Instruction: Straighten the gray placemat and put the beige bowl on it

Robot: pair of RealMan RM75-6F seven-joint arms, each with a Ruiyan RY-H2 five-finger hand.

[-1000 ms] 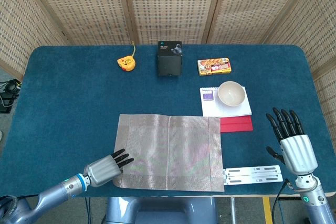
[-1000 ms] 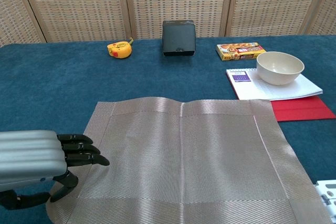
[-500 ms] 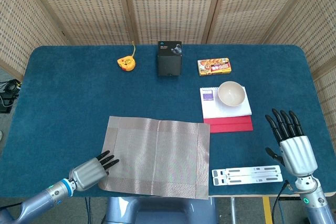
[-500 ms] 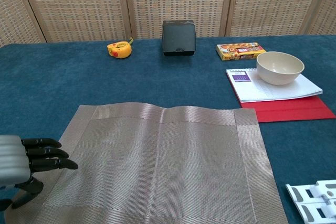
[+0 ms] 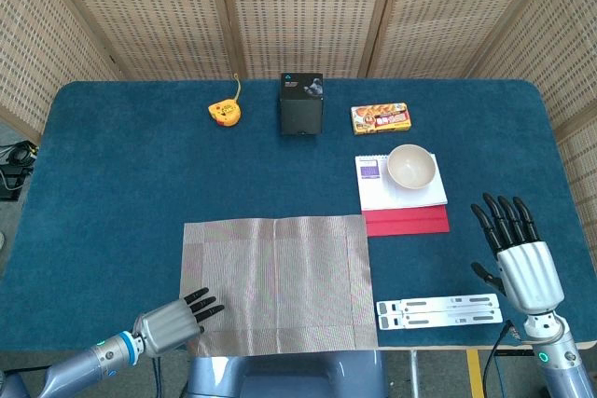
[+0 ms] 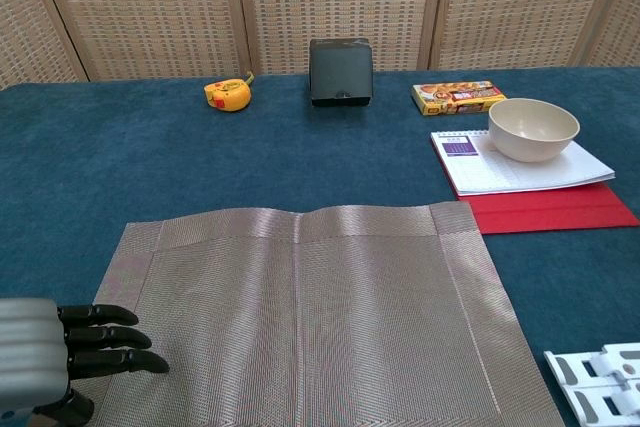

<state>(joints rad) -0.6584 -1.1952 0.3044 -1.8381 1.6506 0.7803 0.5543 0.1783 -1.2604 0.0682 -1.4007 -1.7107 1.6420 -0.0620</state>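
The gray placemat (image 5: 276, 282) (image 6: 310, 312) lies square to the table's front edge, its near side hanging slightly over it. My left hand (image 5: 173, 322) (image 6: 50, 360) lies flat on the mat's near left corner, fingers stretched out over the fabric. The beige bowl (image 5: 411, 167) (image 6: 533, 128) stands upright on a white notepad (image 5: 396, 191) at the right. My right hand (image 5: 516, 249) hovers open, fingers pointing away, right of the mat and apart from the bowl; the chest view does not show it.
A red folder (image 5: 410, 221) lies under the notepad. A white metal bracket (image 5: 438, 309) sits at the front right. Along the back stand a yellow tape measure (image 5: 224, 112), a black box (image 5: 301, 104) and a snack box (image 5: 381, 117).
My left hand has dragged the placemat toward the front left, turning it square to the table edge. The white bracket now lies uncovered. The right hand has stayed still.
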